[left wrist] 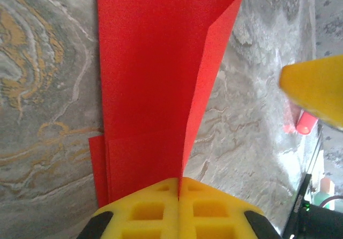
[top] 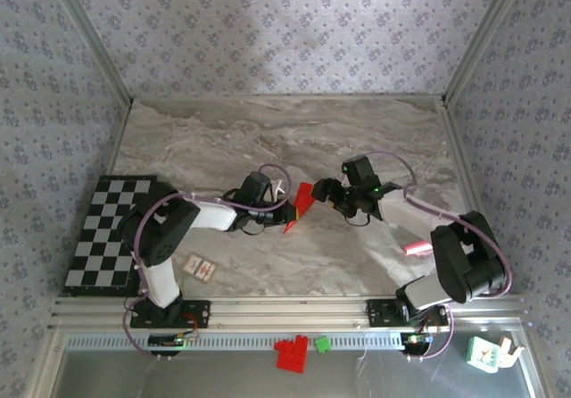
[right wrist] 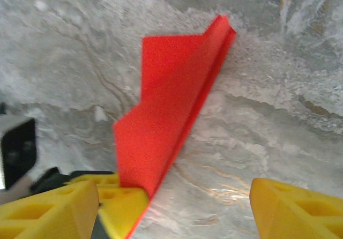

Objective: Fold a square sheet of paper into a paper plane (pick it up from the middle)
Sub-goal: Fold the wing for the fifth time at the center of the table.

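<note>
1. The sheet of red paper [top: 302,202] is well to the right of the checkered board [top: 111,233], over the middle of the marble table [top: 223,139]. It is folded lengthwise, with a sharp crease and one flap standing up along it.
2. The left gripper [top: 285,211] lies between the checkered board and the paper. In the left wrist view its yellow fingers [left wrist: 153,212] are pressed together on the paper's near end, pinching the folded layers.
3. The right gripper [top: 319,193] is on the side of the paper away from the board, just beside the sheet. In the right wrist view its yellow fingers [right wrist: 51,207] stand wide apart and clamp nothing. The paper runs ahead of them, nearer the left-hand finger.
4. Whether the paper's far tip touches the marble cannot be told.
5. A small white card [top: 198,269] with a red mark lies just off the board's near right corner.
6. A pink object [top: 417,248] lies far to the right of the board, past the paper and beside the right arm.
7. A red brick block [top: 292,353] and a green brick [top: 322,344] sit nearer the camera than the board and to its right, in front of the rail.
</note>
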### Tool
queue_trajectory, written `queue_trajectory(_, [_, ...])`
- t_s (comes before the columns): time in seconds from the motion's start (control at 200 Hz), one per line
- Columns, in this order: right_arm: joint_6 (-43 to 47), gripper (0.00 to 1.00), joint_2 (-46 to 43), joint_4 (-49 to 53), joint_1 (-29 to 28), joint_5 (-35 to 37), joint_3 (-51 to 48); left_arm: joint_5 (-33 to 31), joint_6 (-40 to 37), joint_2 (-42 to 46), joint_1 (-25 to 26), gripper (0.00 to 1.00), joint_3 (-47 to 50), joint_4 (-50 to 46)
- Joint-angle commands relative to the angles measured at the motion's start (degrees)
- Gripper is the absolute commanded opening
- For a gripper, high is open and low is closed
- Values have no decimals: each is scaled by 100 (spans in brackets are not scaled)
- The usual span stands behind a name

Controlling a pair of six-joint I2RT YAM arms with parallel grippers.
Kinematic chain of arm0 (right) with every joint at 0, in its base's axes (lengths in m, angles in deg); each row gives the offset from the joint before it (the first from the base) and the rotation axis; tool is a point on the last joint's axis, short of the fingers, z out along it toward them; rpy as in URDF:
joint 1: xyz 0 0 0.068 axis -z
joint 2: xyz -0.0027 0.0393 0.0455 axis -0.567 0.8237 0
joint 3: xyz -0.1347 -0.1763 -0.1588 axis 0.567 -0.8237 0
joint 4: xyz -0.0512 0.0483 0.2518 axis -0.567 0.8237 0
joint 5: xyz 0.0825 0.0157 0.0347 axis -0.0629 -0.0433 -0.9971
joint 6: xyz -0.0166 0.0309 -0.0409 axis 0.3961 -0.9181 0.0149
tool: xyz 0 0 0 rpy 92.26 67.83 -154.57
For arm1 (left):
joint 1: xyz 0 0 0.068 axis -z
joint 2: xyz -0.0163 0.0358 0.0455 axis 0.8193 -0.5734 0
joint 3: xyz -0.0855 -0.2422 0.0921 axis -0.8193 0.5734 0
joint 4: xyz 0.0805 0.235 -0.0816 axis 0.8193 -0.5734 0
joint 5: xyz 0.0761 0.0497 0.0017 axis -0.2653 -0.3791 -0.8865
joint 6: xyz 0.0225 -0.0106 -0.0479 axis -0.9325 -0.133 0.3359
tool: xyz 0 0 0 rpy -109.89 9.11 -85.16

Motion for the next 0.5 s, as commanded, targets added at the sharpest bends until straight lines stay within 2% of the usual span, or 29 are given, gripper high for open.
queue_trajectory(0.0, [554, 76, 288, 320, -92, 190, 348, 228, 324, -110, -65, 0, -140, 218])
queue_trajectory(0.215, [786, 74, 954, 406, -210, 154, 779, 323, 608, -233, -154, 0, -68, 505])
queue_trajectory(0.495, [1006, 66, 1465, 343, -313, 51, 1040, 446, 1035, -406, -268, 0, 80, 881])
